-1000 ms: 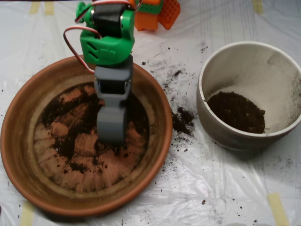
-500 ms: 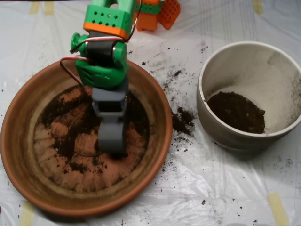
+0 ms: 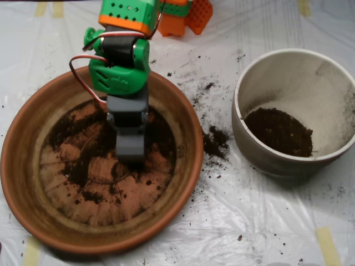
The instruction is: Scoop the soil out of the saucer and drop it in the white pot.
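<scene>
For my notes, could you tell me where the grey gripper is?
The grey gripper is left of centre, down inside the terracotta saucer, over its soil-streaked base.

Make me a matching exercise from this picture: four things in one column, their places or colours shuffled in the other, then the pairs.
Things:
1. gripper
2. saucer
3. white pot
4. spilled soil clump

Descriptions:
A. on the plastic sheet between the two dishes
B. at the right, a dark soil heap inside
C. grey, down in the middle of the terracotta dish
D. orange-brown, widest thing, at the left

Pairs: 1-C, 2-D, 3-B, 4-A
</scene>
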